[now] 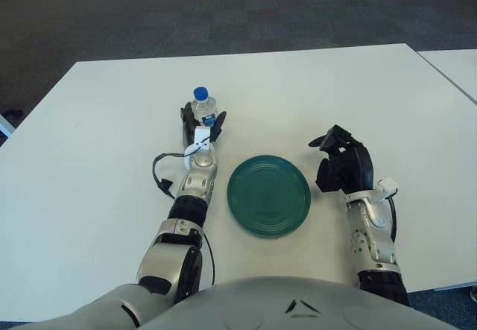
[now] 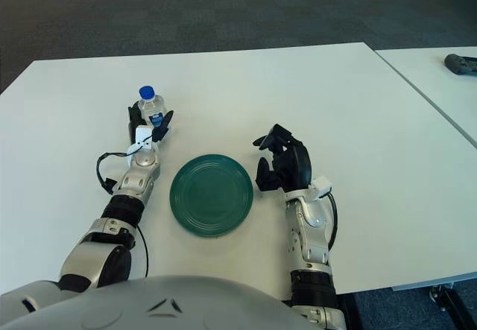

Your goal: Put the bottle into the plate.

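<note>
Two hands show on the white surface (image 1: 89,121), and only the left hand (image 1: 200,130) is at work: its dark fingers (image 1: 218,125) stand on either side of the small clear bottle (image 1: 203,110), still open and not yet closed on it. The bottle stands upright, blue cap up, its long axis vertical, on the far left side of the green plate (image 1: 268,195) and a little apart from the rim. So the plate lies back toward the robot and to the right of the bottle, and the carry would be a short one in that direction. The right hand (image 1: 341,163) shows just beside the plate's right edge, fingers loosely curled and holding nothing. The left is plainly the nearer hand for the bottle.
</note>
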Action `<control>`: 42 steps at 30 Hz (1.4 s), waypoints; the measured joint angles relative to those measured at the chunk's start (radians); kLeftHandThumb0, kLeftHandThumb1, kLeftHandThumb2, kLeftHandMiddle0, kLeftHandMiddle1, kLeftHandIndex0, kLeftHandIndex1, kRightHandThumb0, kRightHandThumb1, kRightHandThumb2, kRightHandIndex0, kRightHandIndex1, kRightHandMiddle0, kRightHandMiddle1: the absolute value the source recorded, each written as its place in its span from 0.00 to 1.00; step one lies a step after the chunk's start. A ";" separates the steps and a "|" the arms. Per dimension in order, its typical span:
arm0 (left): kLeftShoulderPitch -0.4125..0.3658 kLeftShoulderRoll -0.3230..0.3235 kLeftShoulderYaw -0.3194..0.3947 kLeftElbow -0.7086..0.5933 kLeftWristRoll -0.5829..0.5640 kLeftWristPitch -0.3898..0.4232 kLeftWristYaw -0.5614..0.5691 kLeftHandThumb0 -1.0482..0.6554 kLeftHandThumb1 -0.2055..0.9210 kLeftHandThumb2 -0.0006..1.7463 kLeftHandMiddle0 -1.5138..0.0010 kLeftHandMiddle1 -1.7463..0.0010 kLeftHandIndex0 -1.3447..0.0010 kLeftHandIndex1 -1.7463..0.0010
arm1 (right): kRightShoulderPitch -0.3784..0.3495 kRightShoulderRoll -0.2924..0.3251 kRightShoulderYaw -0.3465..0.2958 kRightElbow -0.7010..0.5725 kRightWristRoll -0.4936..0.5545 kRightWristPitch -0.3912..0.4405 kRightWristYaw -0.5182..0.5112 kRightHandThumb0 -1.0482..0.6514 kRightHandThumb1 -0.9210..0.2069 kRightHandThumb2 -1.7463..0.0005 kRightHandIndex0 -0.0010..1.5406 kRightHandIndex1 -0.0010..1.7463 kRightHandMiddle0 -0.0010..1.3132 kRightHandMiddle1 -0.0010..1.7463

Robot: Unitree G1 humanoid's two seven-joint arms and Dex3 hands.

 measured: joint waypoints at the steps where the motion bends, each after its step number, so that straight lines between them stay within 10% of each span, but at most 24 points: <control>1: -0.005 0.001 0.002 0.010 0.000 -0.004 0.002 0.01 1.00 0.08 0.84 0.99 1.00 0.67 | 0.003 0.000 0.001 -0.001 0.000 0.000 0.000 0.61 0.85 0.09 0.53 1.00 0.68 0.78; 15: -0.087 0.016 0.026 0.144 -0.011 -0.049 0.035 0.03 1.00 0.07 0.77 0.96 1.00 0.55 | 0.025 0.001 0.014 -0.035 -0.012 0.001 -0.012 0.61 0.87 0.07 0.52 1.00 0.71 0.79; 19: -0.106 0.021 0.029 0.177 -0.015 -0.064 0.048 0.04 1.00 0.06 0.82 0.68 1.00 0.37 | 0.034 0.000 0.018 -0.046 -0.013 0.004 -0.012 0.61 0.88 0.07 0.52 1.00 0.71 0.79; 23: -0.122 0.022 0.034 0.212 -0.016 -0.086 0.074 0.08 0.97 0.03 0.79 0.15 0.96 0.09 | 0.049 0.001 0.022 -0.056 -0.014 0.006 -0.018 0.61 0.87 0.07 0.53 1.00 0.70 0.79; 29: -0.146 0.038 0.042 0.268 -0.017 -0.137 0.108 0.33 0.97 0.02 0.48 0.02 0.61 0.01 | 0.059 0.001 0.029 -0.072 -0.014 0.006 -0.021 0.61 0.87 0.07 0.55 1.00 0.68 0.79; 34: -0.170 0.042 0.043 0.310 -0.020 -0.162 0.118 0.48 0.59 0.52 0.35 0.00 0.41 0.00 | 0.061 0.002 0.035 -0.084 -0.013 0.006 -0.021 0.61 0.88 0.07 0.55 1.00 0.68 0.79; 42: -0.200 0.029 0.051 0.337 -0.026 -0.160 0.139 0.57 0.43 0.73 0.23 0.00 0.28 0.00 | 0.067 0.002 0.041 -0.096 -0.008 0.006 -0.020 0.61 0.88 0.06 0.56 1.00 0.68 0.79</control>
